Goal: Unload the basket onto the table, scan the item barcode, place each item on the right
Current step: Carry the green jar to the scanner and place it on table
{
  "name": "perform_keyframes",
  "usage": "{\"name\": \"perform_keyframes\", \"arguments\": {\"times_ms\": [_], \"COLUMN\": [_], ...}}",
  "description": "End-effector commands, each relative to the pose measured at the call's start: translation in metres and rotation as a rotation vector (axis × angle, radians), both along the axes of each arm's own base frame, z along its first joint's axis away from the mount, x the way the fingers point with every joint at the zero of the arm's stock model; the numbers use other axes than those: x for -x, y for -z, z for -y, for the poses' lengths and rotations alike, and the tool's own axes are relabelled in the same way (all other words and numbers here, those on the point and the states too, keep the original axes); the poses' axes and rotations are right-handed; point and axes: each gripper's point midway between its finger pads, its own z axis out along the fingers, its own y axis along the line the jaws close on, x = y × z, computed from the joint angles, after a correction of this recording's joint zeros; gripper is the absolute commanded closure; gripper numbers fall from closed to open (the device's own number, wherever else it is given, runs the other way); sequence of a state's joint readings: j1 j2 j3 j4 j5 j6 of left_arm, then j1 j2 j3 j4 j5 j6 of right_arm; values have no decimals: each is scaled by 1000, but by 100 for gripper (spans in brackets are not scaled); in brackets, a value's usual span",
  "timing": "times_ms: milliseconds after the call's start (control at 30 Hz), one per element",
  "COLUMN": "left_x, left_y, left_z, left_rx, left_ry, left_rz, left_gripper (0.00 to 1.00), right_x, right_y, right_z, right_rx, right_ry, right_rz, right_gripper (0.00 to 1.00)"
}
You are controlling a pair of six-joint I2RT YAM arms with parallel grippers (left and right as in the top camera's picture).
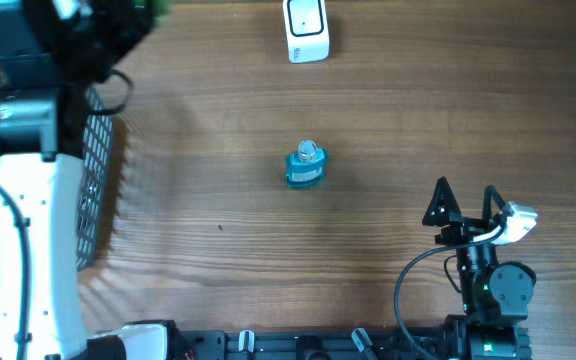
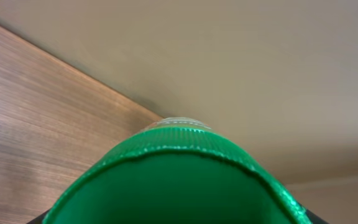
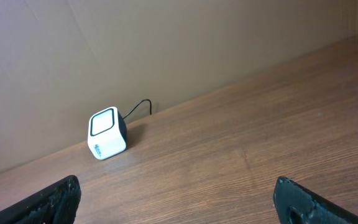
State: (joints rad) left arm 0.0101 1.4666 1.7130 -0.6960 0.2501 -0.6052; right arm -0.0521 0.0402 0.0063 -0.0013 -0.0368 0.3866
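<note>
At the upper left of the overhead view, the left gripper [image 1: 118, 25] has its jaws closed on a green ridged item [image 2: 179, 180], which fills the bottom of its wrist view. At lower right, the right gripper [image 1: 465, 195] rests with jaws wide apart, empty. A small blue bottle [image 1: 305, 166] stands mid-table, well below the white scanner [image 1: 306, 28] at the top edge.

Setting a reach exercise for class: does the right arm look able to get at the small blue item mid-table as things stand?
Probably yes: the right tool is open and empty, and only bare table lies between it and the blue item. Whether it stretches that far is unclear.
</note>
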Motion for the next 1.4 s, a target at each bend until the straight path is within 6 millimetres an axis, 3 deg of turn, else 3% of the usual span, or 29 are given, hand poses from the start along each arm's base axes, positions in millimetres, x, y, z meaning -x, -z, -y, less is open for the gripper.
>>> {"name": "perform_keyframes", "arguments": {"times_ms": [0,100,200,333,467,567,1200,1367], "left_x": [-18,-33,-39,-33,-30,-29,-32,-28], "left_y": [40,104,206,274,318,329,334,364], "left_z": [50,85,109,119,125,125,116,115], "left_rx": [-111,-172,-243,-297,-335,-342,-383,-408], "left_ry": [-2,49,105,135,147,148,112,113], "left_rz": [-85,-228,-474,-634,-716,-738,-735,-794], "left_gripper": [41,41,42,43,43,41,36,38], "right_x": [0,0,0,0,0,0,0,0], "right_y": [-1,-1,-1,-1,-1,-1,-1,-1], "right_z": [-1,-1,-1,-1,-1,-1,-1,-1], "right_rx": [17,17,17,17,17,17,17,17], "right_ry": [-5,-5,-5,-5,-5,-5,-5,-5], "right_rz": [6,6,6,6,6,6,6,6], "right_gripper": [0,0,0,0,0,0,0,0]}}
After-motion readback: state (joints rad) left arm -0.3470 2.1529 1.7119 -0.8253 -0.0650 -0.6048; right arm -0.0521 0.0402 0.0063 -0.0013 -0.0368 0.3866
